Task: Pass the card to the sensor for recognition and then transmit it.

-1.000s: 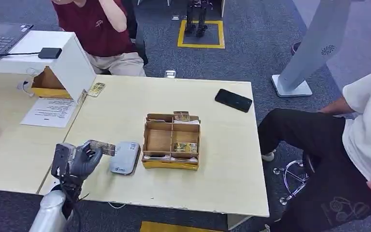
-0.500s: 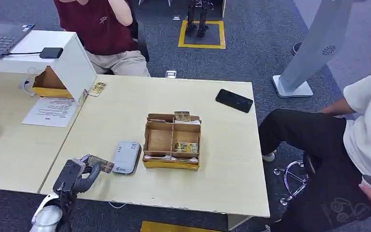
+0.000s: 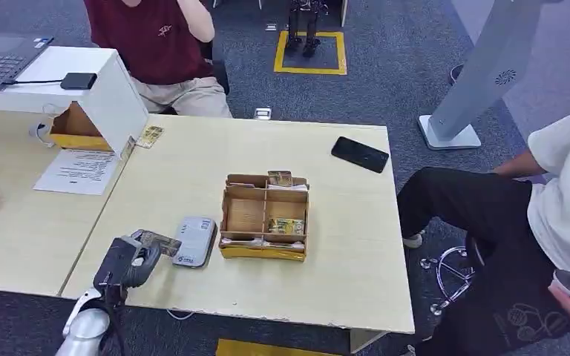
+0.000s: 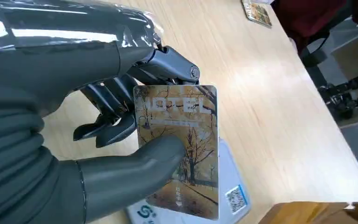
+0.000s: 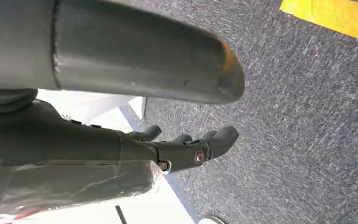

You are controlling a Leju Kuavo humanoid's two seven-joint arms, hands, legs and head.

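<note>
the left arm comes up from the near edge of the tabletop [image 3: 193, 159], forearm steep, with the left robot hand [image 3: 128, 262] raised just above the front left part of the surface. the left robot hand pinches the card [image 4: 179, 149] between the thick thumb, pressed on its printed face, and the darker fingers [image 4: 109, 116] curled behind it. the card [image 3: 157, 242] sticks out of the hand toward the sensor [image 3: 194, 241], its long axis running roughly from the hand to that grey reader, face tilted upward. in the left wrist view the card's far end overlaps the sensor [image 4: 233, 198]; whether they touch cannot be told. the sensor lies flat just left of the cardboard organiser [image 3: 264, 216].

the right robot hand [image 5: 191, 147] hangs beside the body over the carpet floor [image 5: 307, 116], fingers held open with nothing in them.
</note>
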